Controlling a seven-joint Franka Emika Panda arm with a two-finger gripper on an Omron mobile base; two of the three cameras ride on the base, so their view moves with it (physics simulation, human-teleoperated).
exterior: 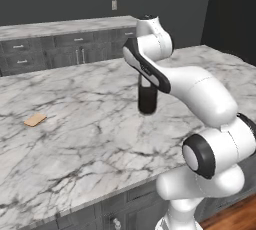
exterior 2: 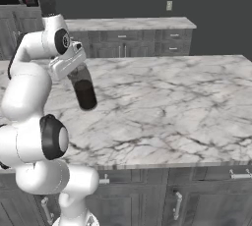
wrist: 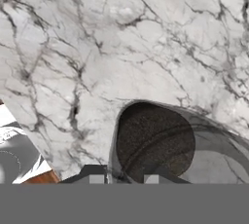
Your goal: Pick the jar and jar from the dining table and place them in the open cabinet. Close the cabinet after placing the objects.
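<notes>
Gripper [exterior 2: 80, 75] clenched on the tall jar [exterior: 147, 99], grasping it at its upper part; the jar looks lifted a bit above the dining table [exterior: 100, 139], tilted slightly in the right base view. Dark brown contents fill its lower half. In the hand view the jar [wrist: 155, 142] sits just past the fingertips [wrist: 96, 178], marble behind it. Tan cracker [exterior: 35, 119] lies flat on the table, well apart to the left.
</notes>
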